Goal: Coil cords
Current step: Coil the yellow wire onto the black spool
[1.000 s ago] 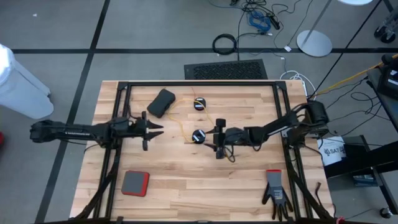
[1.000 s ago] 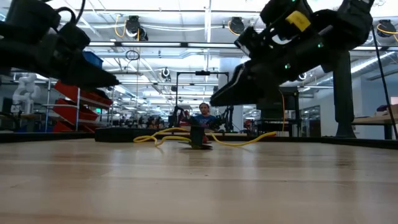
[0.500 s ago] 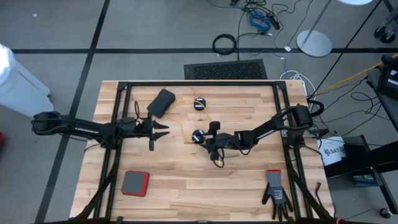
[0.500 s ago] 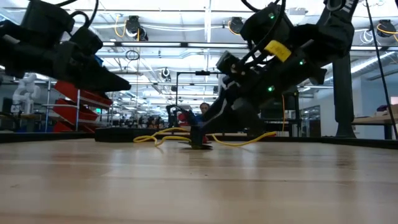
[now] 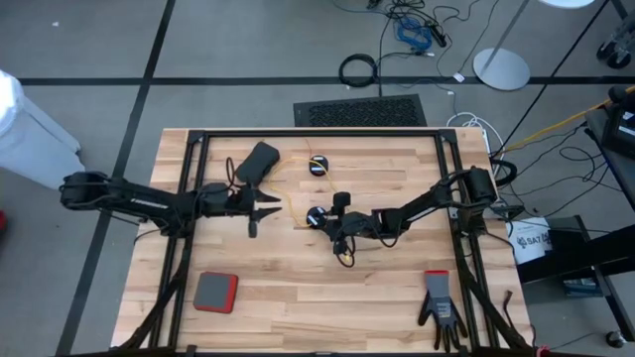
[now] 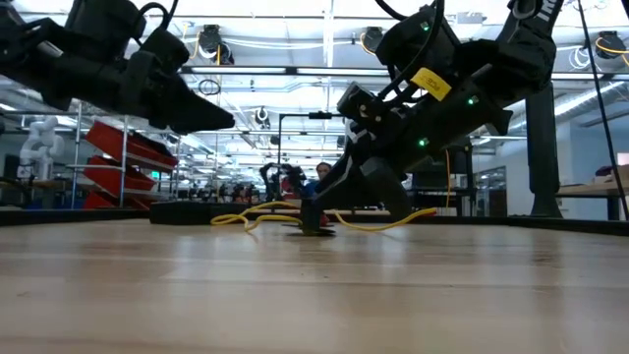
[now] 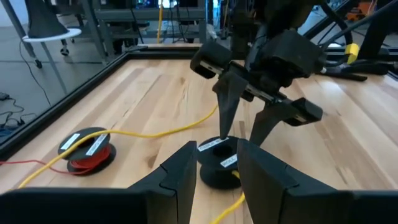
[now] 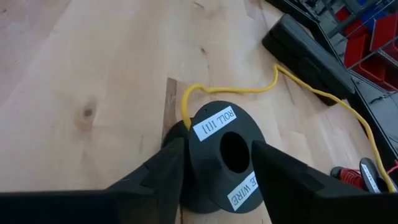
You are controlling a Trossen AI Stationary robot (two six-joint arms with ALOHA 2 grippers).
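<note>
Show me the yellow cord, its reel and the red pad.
yellow cord [image 8: 323, 94], right wrist view, loose stretch on the table
reel [image 8: 222, 152], right wrist view, top face
red pad [image 5: 215, 292], high view, centre

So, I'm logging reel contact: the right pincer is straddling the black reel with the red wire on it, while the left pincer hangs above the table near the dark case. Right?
Not quite. The reel that the right pincer straddles carries yellow wire, not red, as the right wrist view shows; the red-wound reel lies apart. The left pincer does hang above the table near the dark case.
</note>
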